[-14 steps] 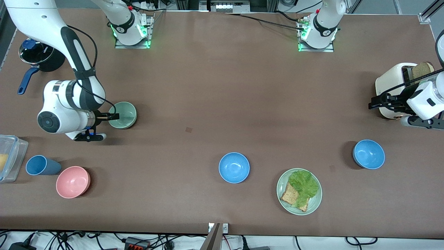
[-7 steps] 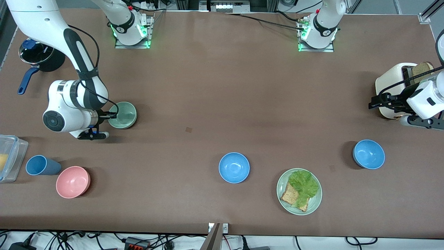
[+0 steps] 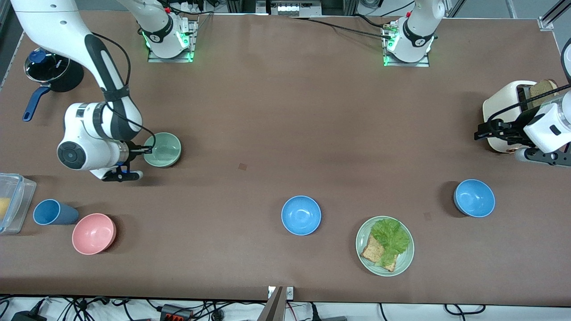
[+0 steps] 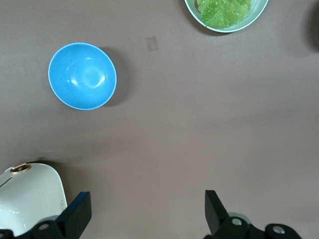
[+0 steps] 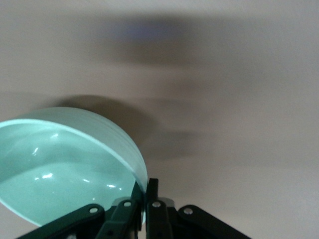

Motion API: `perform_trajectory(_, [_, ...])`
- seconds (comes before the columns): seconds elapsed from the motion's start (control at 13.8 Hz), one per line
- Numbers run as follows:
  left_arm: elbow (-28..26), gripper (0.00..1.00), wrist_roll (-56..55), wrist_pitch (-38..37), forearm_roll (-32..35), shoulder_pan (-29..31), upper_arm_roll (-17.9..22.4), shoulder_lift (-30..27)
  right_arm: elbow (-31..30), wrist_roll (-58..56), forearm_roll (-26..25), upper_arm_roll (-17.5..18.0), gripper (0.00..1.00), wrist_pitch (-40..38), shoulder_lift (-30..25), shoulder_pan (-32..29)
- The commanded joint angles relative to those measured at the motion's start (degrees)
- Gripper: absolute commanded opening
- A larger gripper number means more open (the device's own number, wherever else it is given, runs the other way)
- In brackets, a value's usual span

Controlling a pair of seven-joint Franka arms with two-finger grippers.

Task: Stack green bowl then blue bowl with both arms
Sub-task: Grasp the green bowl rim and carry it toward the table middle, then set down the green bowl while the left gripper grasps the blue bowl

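Note:
My right gripper [image 3: 145,150] is shut on the rim of the green bowl [image 3: 164,150], toward the right arm's end of the table. In the right wrist view the fingers [image 5: 152,191] pinch the bowl's wall [image 5: 65,169], one inside and one outside. My right gripper's midpoint shows there too [image 5: 144,193]. One blue bowl [image 3: 301,215] sits near the table's middle. The other blue bowl [image 3: 474,198] sits toward the left arm's end and shows in the left wrist view [image 4: 82,75]. My left gripper [image 3: 484,129] is open and empty [image 4: 144,216] beside the toaster.
A white toaster [image 3: 508,111] holding bread stands at the left arm's end. A pale-green plate [image 3: 403,263] with lettuce and toast lies near the front edge. A pink bowl [image 3: 93,233], a blue cup [image 3: 53,212], a clear container [image 3: 13,200] and a dark pot [image 3: 53,69] are at the right arm's end.
My right gripper has closed on the green bowl's rim. The left arm has not moved.

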Motion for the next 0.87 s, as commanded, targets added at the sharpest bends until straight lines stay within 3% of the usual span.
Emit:
perform_trajectory(0.0, [4.00,1.00,2.92,-1.26,-0.60,0.70,0.24,3.33,6.47,2.36,0.90,0.14,0.00,-3.23,-0.05,8.32])
perform_trajectory(0.29, [11.12,1.00,9.50,-0.74,-0.78,7.28,0.24,12.99,13.25,17.54,7.48,0.23,0.00,-3.51,3.37,21.16])
perform_trajectory(0.58, [17.89,1.00,16.28,3.13,-0.60,10.37,0.42,23.79,16.07,24.42,19.51,0.14,0.00,-3.15,6.62,29.51])
perform_trajectory(0.8, [18.08,1.00,16.38,8.74,1.32,11.25,0.60,29.51,16.16,30.30,20.68,0.14,0.00,1.40,8.47,35.06])
